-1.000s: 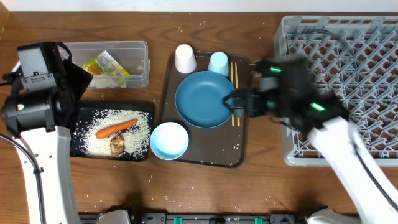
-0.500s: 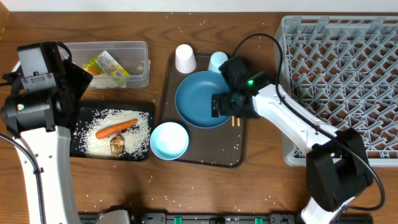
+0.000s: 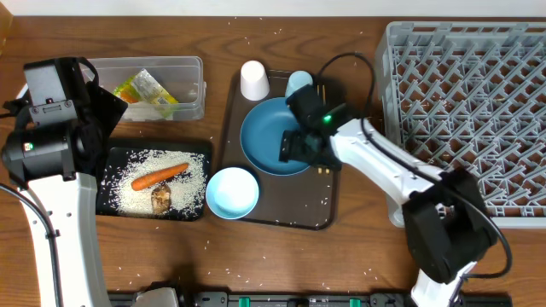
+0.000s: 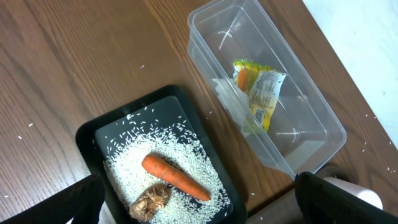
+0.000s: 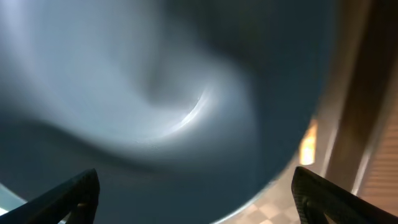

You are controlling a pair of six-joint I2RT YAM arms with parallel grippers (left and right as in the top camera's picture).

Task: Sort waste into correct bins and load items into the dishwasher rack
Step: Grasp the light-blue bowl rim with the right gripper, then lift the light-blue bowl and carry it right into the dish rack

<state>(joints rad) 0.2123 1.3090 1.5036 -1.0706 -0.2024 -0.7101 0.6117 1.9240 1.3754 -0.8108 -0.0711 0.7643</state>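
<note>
Overhead: the right end effector point(image 3: 293, 145) has come down over the big dark blue round plate point(image 3: 263, 136), probably to grasp it. Left wrist: left end effector point(image 4: 199, 204) spread, plate unseen. Right wrist: fingers point(image 5: 62, 194) spread over the plate.

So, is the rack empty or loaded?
Empty: the rack shows only bare pegs; plate and bowl lie on the tray.

Print on the foil wrapper point(image 4: 260, 93) is too blurred to read.
</note>
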